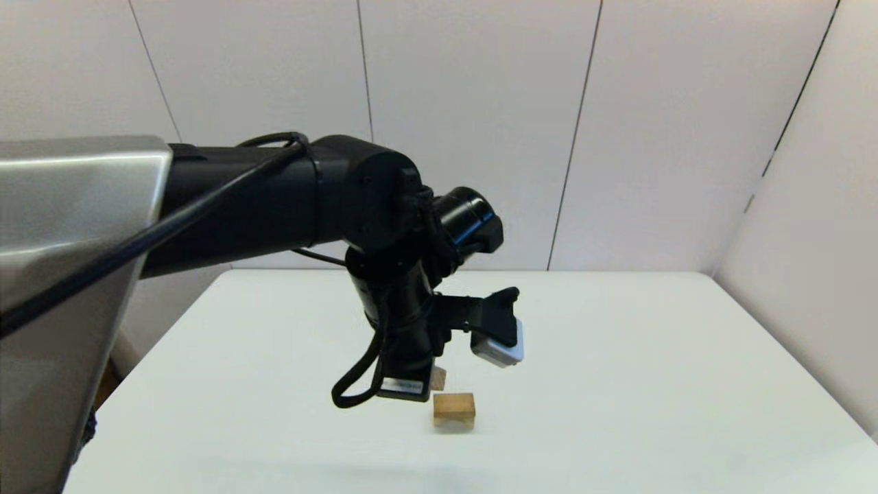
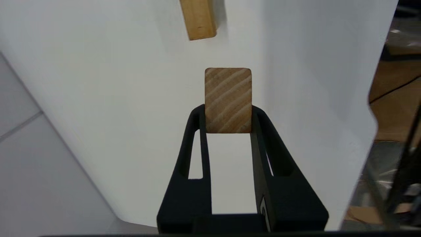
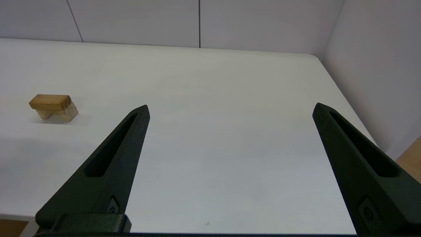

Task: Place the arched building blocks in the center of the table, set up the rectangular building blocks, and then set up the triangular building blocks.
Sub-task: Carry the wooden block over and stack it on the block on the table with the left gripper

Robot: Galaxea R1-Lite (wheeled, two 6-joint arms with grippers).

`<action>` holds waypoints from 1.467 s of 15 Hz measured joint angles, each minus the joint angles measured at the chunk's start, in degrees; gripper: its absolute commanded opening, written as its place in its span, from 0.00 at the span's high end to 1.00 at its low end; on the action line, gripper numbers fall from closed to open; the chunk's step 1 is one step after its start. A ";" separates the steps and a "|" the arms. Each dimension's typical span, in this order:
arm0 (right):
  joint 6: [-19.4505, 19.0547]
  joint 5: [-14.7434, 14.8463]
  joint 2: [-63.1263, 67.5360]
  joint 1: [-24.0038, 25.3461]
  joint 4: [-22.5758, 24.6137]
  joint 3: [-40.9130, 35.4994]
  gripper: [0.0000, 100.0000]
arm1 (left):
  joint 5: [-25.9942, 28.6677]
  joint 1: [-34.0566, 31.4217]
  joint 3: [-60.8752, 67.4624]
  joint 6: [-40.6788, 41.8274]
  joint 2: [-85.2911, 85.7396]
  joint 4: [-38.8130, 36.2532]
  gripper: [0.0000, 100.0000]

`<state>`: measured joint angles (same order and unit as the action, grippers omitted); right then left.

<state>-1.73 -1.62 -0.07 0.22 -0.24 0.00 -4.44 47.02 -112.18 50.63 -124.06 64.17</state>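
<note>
The left tool point(image 2: 228, 126) clamps the rectangular block point(image 2: 228, 98) between its fingertips above the desk point(image 2: 115, 115), near the arched block point(image 1: 454, 409); the right tool point(image 3: 230, 112) gapes wide.

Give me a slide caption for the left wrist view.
Left claw shut on the rectangular block above the white table, arched block lying beyond.

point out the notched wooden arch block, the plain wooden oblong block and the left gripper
notched light-brown wooden arch block point(image 3: 52, 107), right wrist view, top face
plain light-brown wooden oblong block point(image 2: 228, 98), left wrist view, grained end face
left gripper point(image 2: 228, 113), left wrist view, between fingertips
</note>
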 measured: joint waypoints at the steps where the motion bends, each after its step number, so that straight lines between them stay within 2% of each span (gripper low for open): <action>1: 0.00 -0.02 0.00 0.00 0.00 0.00 0.00 | -0.46 0.50 -0.04 -2.91 -0.90 0.05 1.00; 7: 0.00 0.00 0.00 0.02 -0.02 0.00 0.00 | -0.46 1.21 -0.20 -15.41 -5.18 1.67 1.00; 11: 0.02 0.00 0.00 0.00 -0.02 0.00 0.00 | -0.40 1.18 -0.69 -16.02 -7.72 1.07 1.00; 22: 0.02 -0.02 0.00 0.02 -0.02 0.00 0.00 | -0.24 1.18 -0.76 -14.60 -12.73 -9.76 1.00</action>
<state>-1.71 -1.65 -0.07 0.24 -0.27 0.00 -4.68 48.20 -112.93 36.02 -136.79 54.41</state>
